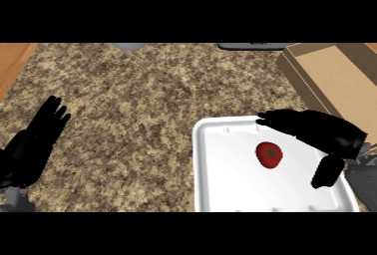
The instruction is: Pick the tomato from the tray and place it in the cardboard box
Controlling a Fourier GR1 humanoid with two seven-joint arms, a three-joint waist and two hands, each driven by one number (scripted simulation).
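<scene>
Both hands are open: right hand (324,133) arched above the tomato (270,155), left hand (38,137) resting flat.

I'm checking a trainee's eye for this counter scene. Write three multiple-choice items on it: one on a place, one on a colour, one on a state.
1. Where does the tomato lie?
A. on the white tray
B. inside the cardboard box
C. on the bare counter

2. What colour is the tomato?
A. yellow
B. red
C. purple

3. How is the right hand?
A. closed round the tomato
B. open above the tray, holding nothing
C. inside the box

Answers:
1 A: the tray's white floor surrounds it.
2 B: red skin with a dark stem spot.
3 B: a gap shows between hand and tomato.
</scene>
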